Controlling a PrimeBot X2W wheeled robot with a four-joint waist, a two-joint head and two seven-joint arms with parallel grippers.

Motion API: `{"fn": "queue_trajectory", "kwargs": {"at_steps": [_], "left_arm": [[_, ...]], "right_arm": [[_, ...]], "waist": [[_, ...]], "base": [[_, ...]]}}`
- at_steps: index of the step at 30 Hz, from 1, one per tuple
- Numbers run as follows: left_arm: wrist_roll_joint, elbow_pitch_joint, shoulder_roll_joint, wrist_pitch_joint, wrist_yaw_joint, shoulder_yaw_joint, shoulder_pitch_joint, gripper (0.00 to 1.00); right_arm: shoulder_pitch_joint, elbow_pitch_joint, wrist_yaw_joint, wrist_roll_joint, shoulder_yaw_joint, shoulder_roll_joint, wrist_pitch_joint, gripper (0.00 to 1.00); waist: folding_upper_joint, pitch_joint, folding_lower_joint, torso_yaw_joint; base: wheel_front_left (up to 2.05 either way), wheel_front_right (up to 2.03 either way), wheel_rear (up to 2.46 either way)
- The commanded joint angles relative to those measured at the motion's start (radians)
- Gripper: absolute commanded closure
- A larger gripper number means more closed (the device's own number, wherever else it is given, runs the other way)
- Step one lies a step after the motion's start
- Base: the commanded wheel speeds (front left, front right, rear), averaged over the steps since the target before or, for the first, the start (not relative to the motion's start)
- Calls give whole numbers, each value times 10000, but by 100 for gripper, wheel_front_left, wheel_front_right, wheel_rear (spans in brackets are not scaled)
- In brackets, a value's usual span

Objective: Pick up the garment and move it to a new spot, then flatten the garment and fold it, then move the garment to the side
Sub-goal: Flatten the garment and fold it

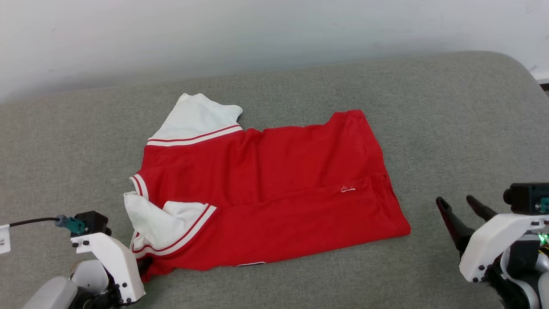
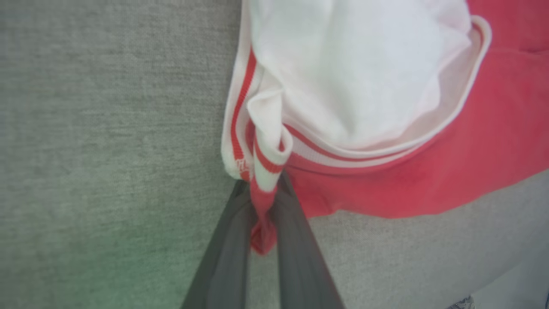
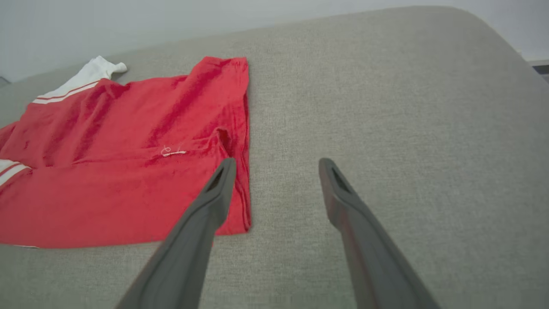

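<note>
Pinches, with the left gripper (image 2: 263, 186) shut tight, a bunched bit of striped trim on the garment (image 1: 274, 180), spread ahead of that pincer on the grey cushion (image 1: 450, 107), likely to fold it over, with the right gripper (image 3: 276, 165) splayed wide and empty just beside the hem.

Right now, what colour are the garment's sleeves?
White, with red-striped trim, on the red garment; best in head view.
</note>
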Motion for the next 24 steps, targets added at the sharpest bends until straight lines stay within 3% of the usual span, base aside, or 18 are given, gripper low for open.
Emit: {"fn": "queue_trajectory", "kwargs": {"at_steps": [1,6,9,21,23,24], "left_arm": [[104,55,-180,-64,-11,-105,97,100],[295,-632,241,-314,109,110,-90,100],[361,-1141,343,-212,201,109,-191,100],[634,-2229,477,-72,426,-17,-400,100],[641,-2253,447,-80,458,-38,-376,100],[629,-2253,447,-89,472,-37,-354,100]], "right_arm": [[-202,189,-10,217,-28,-151,806,0],[-704,897,-10,701,85,-303,3377,0],[-1055,1377,-10,815,273,-255,4201,0],[-2489,4263,-10,1135,988,-24,4486,0],[-2491,4637,-10,1331,1193,45,4587,79],[-2492,4754,-8,1398,1302,48,4613,100]], "waist": [[0,-38,1,66],[0,-29,1,375],[0,90,1,626],[0,716,1,1213],[0,720,1,1234],[0,713,1,1232]], "base": [[0,0,0],[0,0,0],[0,0,0],[0,0,0],[0,0,0],[0,0,0]]}}
